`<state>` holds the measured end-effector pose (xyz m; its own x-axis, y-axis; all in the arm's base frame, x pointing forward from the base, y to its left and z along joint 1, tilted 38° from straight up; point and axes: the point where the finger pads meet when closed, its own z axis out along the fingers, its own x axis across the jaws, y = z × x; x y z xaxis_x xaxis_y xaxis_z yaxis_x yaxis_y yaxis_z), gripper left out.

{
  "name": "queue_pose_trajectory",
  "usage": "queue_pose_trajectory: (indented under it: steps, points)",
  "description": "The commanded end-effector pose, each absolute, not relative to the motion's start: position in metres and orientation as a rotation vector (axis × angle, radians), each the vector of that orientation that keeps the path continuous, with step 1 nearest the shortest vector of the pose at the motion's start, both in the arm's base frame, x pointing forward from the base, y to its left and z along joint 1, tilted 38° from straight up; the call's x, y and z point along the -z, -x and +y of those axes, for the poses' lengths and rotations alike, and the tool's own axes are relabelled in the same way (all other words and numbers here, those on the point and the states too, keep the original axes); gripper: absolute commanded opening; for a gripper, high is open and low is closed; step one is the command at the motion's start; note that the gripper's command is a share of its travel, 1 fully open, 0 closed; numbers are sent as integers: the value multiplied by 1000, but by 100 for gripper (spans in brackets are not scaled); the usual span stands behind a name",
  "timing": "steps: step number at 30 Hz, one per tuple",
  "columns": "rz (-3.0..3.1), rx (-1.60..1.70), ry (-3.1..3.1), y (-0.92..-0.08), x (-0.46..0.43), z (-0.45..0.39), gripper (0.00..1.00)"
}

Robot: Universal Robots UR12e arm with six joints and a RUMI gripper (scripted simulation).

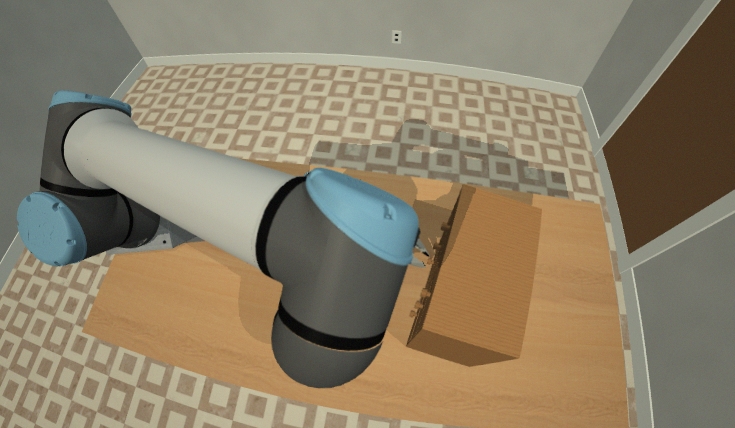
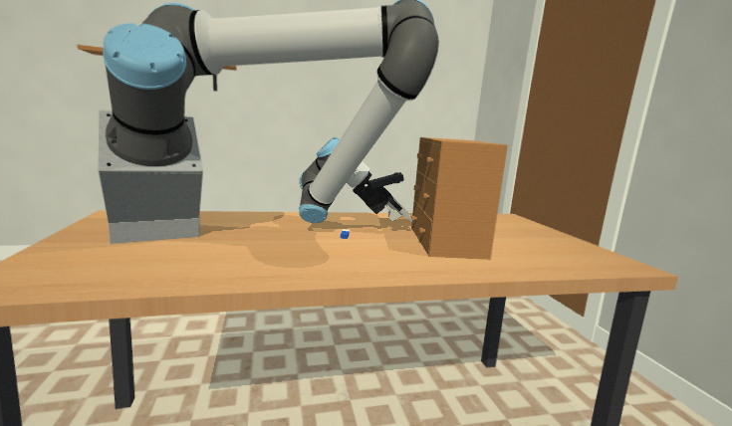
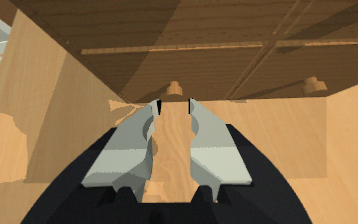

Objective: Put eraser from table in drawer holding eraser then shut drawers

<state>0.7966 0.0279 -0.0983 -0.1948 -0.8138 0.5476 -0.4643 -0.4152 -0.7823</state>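
The wooden chest (image 1: 486, 265) (image 2: 466, 201) (image 3: 130, 30) stands upright, with no drawer visibly pulled out. My gripper (image 2: 411, 218) (image 3: 174, 100) is partly open with nothing between its fingers. It tilts down towards the chest front. The knob (image 3: 174, 89) of a bottom-row drawer shows just beyond and between the fingertips in the wrist view; I see no contact. The blue-and-white eraser (image 2: 345, 234) lies on the table (image 2: 251, 280), in front of the chest. The arm hides it in the top view, and the drawer contents are hidden.
Another bottom-row knob (image 3: 314, 86) is to the right in the wrist view. More knobs project from the chest front. The arm's elbow (image 1: 327, 276) (image 2: 410, 47) is high above the table. The robot's pedestal (image 2: 150, 201) stands at the opposite end of the table from the chest.
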Motion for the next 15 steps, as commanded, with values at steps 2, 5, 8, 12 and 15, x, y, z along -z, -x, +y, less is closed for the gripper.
queue_pose_trajectory:
  steps: [2,5,8,12,15]
  points:
    - [1488,1644,1767,-801,97,28,20]
    - [1488,1644,1767,-803,96,28,20]
    - [1488,1644,1767,-804,96,28,20]
    - [1488,1644,1767,-805,95,28,20]
    - [1488,1644,1767,-805,95,28,20]
